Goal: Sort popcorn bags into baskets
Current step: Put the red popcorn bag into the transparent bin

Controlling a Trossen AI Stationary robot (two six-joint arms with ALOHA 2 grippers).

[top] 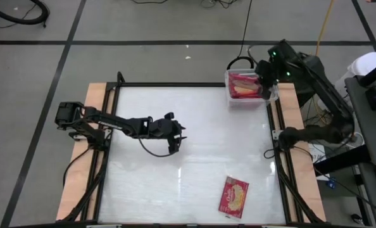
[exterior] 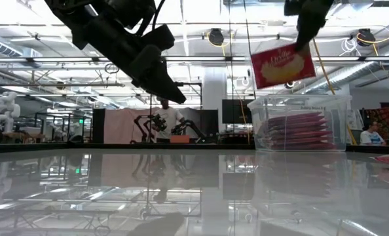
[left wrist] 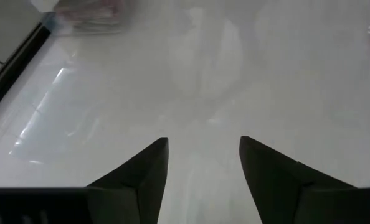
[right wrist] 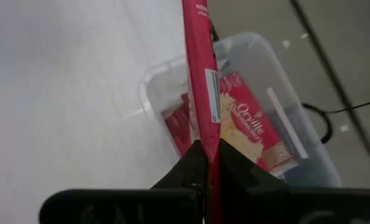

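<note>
Pinched tight on a red popcorn bag (right wrist: 200, 74), the right gripper (right wrist: 208, 163) hangs above the clear plastic bin (top: 233, 101) at the far right corner of the table (top: 188, 152). Its two dark fingers (right wrist: 185, 171) squeeze the thin edge of the packet, so in the right wrist view the packet shows edge-on, a long red strip with a small white label. From the low view the same packet (exterior: 283, 65) dangles in the air over the bin (exterior: 299, 101), tilted, with its yellow popcorn picture facing the camera. It does not touch the bin.

Inside the bin lie more red packets (exterior: 293, 134), stacked flat one on another. The top one (right wrist: 253, 127) shows its popcorn picture and name.

Over on the left half of the table, the left gripper (top: 175, 136) hovers above the shiny white top. Its two dark fingers (left wrist: 141, 183) stand apart with nothing between them, only bare table under them.

One more popcorn bag (top: 233, 196) lies flat near the front edge of the table, toward the right side, well apart from both grippers and from the bin. Its picture side faces up.

Far back in the room a person (exterior: 371, 133) sits beyond the table.
</note>
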